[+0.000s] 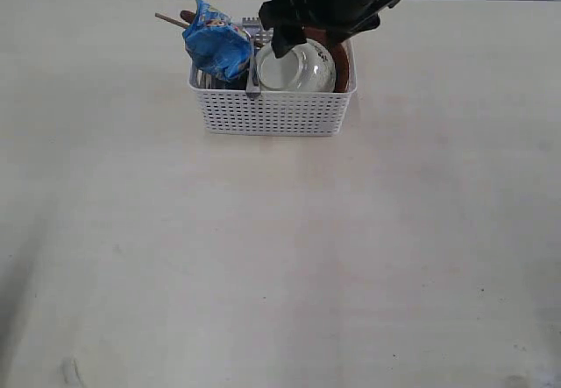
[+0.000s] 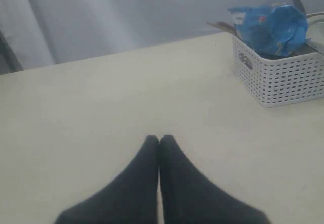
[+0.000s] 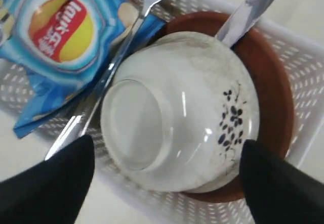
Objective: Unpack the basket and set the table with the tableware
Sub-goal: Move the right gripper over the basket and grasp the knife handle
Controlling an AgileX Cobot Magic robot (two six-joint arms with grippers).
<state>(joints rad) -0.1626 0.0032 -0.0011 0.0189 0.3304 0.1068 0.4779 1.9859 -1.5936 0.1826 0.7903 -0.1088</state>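
Right gripper (image 3: 167,140) spread wide astride the tipped bowl (image 3: 177,113), crisp bag (image 1: 217,46) at its 9 o'clock: glazed curve could squirt out when I close.

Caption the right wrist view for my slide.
Open right gripper poised over the pale bowl and brown plate in the white basket.

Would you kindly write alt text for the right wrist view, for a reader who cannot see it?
An open gripper is poised over a pale bowl leaning against a brown plate in a white basket, beside a blue crisp bag.
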